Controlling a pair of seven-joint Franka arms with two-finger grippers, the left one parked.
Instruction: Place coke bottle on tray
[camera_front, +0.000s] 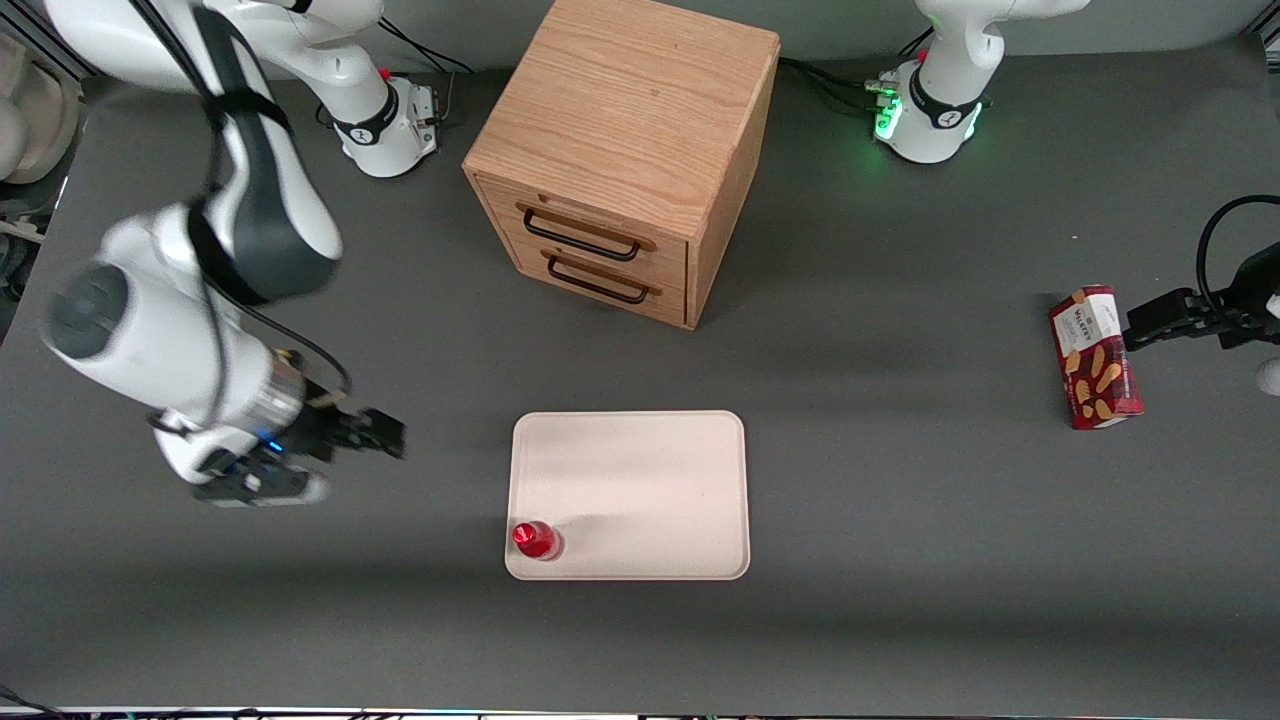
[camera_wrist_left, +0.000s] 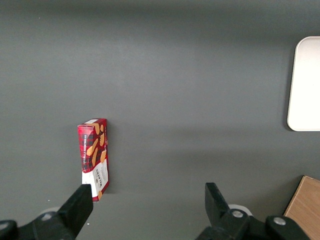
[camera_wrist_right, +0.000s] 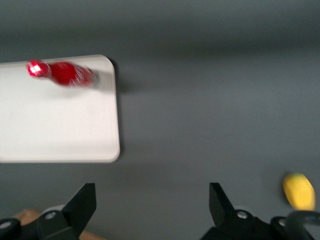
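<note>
The coke bottle (camera_front: 537, 540) stood upright in the tray's (camera_front: 640, 480) near corner; the hand (camera_front: 385, 436) hovered released beside the tray, above the desk (camera_front: 900, 520).

Wooden cabinet (camera_front: 625, 150), top centre of front view, sits on grey table (camera_front: 900, 500). It has 2 drawers, upper handle (camera_front: 583, 232) over lower handle (camera_front: 598, 283), both black & shut flush. Red biscuit box (camera_front: 1094, 358) lies flat at frame's right edge, mid-height, well apart from cabinet. In left wrist view it's lower left. Small yellow obj (camera_wrist_right: 299, 190) on table in right wrist view, too blurred to ID.
</note>
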